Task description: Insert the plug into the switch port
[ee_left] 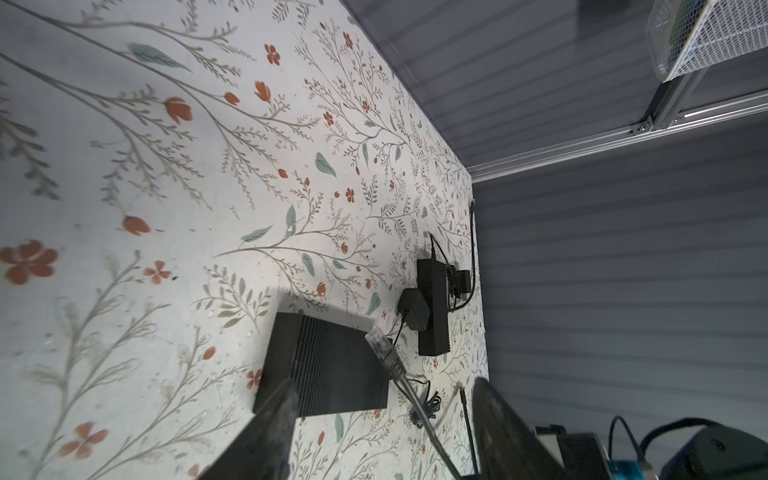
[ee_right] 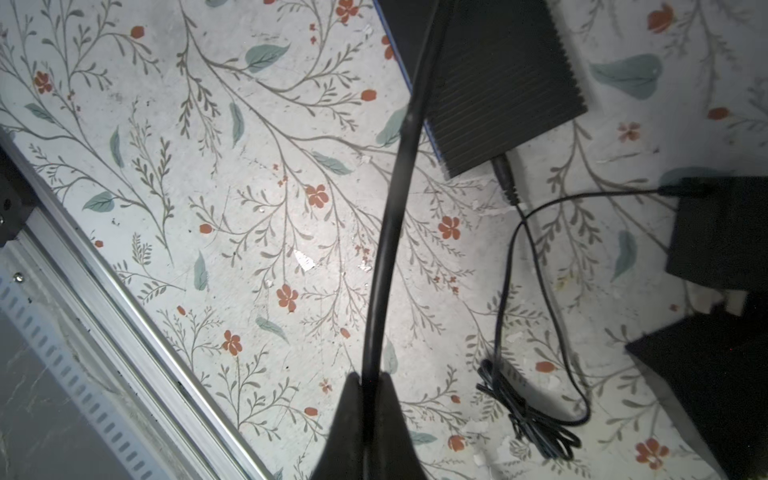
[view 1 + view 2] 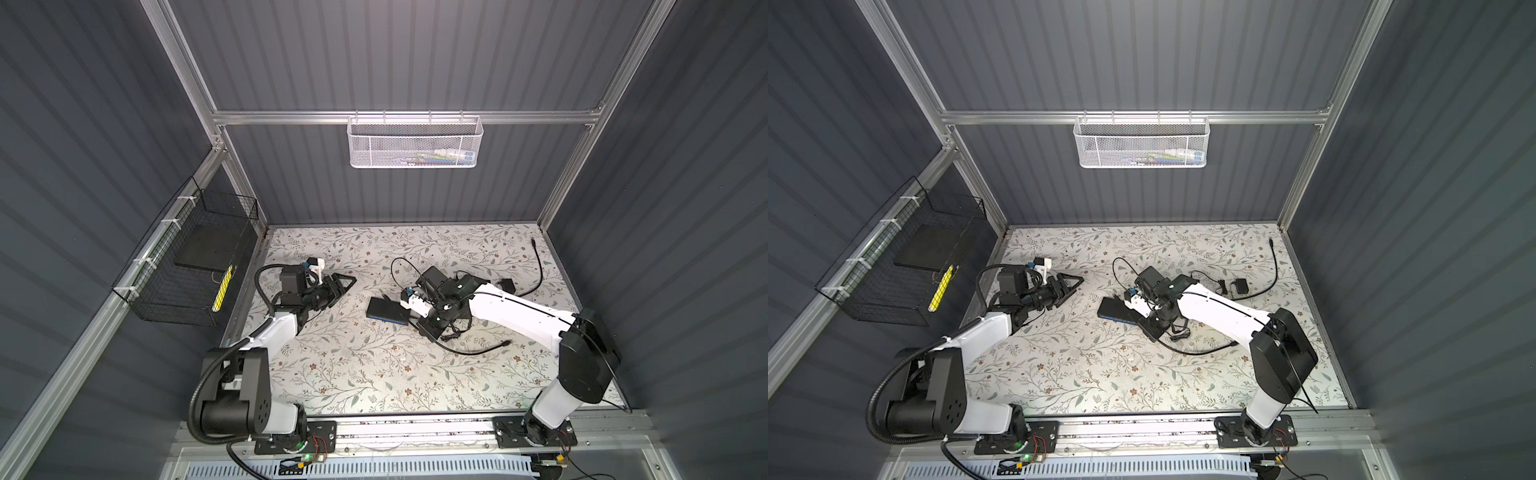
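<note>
On the floral counter (image 3: 374, 374) the black switch (image 3: 384, 309) lies flat near the middle. The left fingers (image 1: 274, 428) stand wide apart and empty, well away from it. The right fingers (image 2: 349, 415) pinch the black cable (image 2: 385, 249) tight, its clear plug (image 1: 377, 338) poised at the switch's edge.

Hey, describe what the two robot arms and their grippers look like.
The left arm and right arm have white links joined by black joint housings. A ribbed black hose loops by the left base; a thin black wire runs along the right link. The left gripper and right gripper have black, tapered, wedge-shaped fingers.
</note>
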